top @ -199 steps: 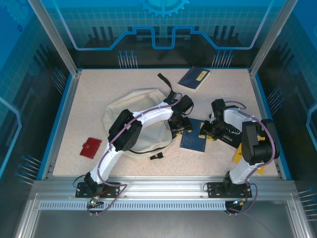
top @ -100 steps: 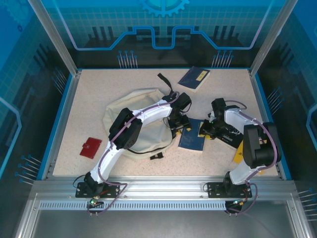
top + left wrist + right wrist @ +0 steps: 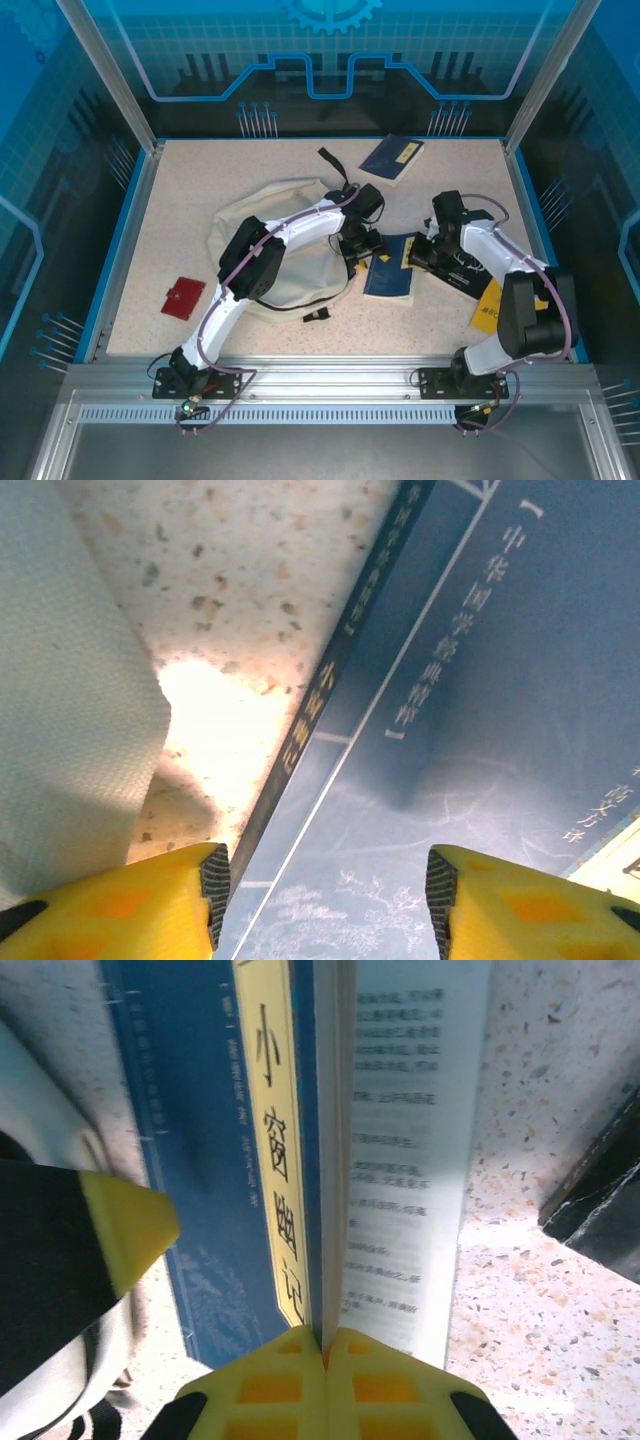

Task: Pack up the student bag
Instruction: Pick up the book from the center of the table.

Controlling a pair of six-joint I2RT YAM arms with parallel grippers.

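Observation:
The student bag [image 3: 262, 232], cream fabric with black straps, lies left of centre under my left arm; its cloth also shows in the left wrist view [image 3: 70, 690]. A blue book [image 3: 392, 268] lies just right of the student bag. My left gripper [image 3: 364, 244] stands open over the book's spine side [image 3: 325, 892], with the blue cover [image 3: 480, 680] beneath and nothing between its yellow fingers [image 3: 170, 900]. My right gripper [image 3: 416, 256] is shut on the book's right edge [image 3: 325, 1345], pinching the cover [image 3: 200, 1150] and a few leaves above a printed page [image 3: 410, 1140].
A second blue book [image 3: 393, 158] lies at the back. A red wallet [image 3: 183, 297] rests at the left. A black flat object [image 3: 462, 274] and a yellow item [image 3: 490, 302] lie under my right arm. The black object's corner [image 3: 600, 1210] is beside the book.
My right gripper has closed on the book's edge, and the right elbow has swung outward. The book has shifted slightly toward the back. My left gripper has opened a little wider.

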